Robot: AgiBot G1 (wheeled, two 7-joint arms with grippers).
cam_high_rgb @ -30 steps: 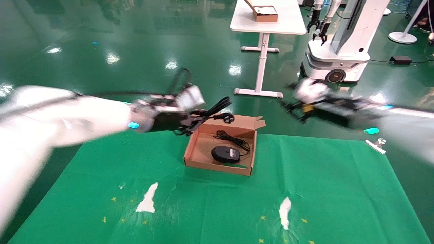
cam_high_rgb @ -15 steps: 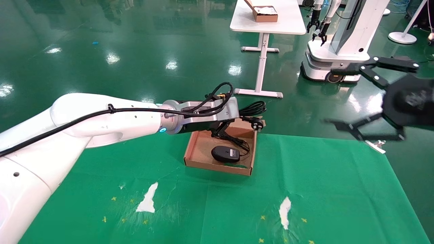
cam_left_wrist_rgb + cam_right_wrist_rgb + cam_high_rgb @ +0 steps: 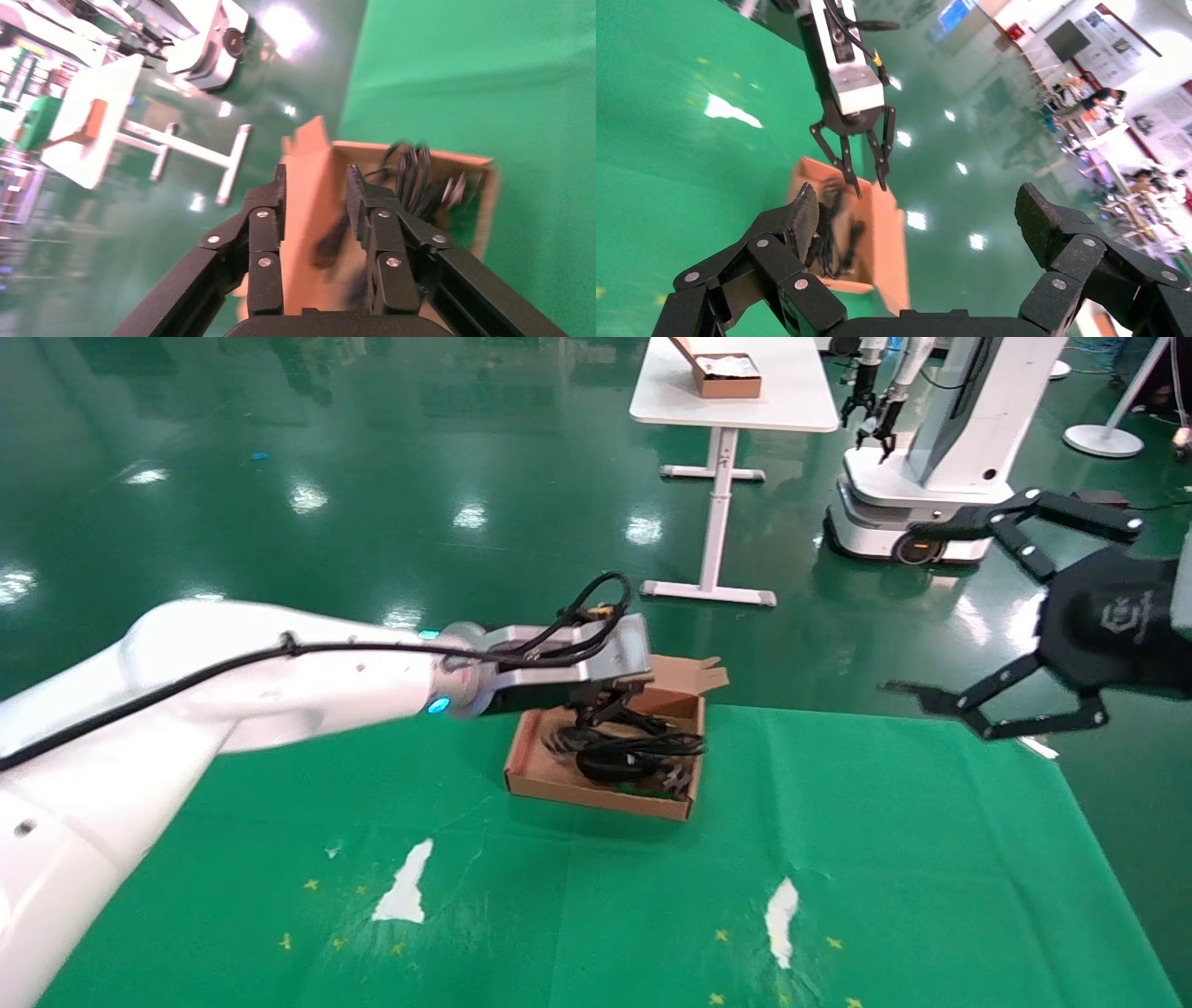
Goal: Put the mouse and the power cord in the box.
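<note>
Fingers (image 3: 847, 168) apart over box (image 3: 549, 784), power cord (image 3: 643, 744) inside

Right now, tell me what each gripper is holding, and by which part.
Nothing is held. The left gripper hangs open above the box, where the power cord lies over the mouse. The right gripper is open off to the side.

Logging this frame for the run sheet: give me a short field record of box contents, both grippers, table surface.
box: open on green cloth, flap up
power cord: in box, on top of mouse
mouse: in box, mostly covered
left gripper: open, above box, nothing held
right gripper: open, empty, raised off to the right
</note>
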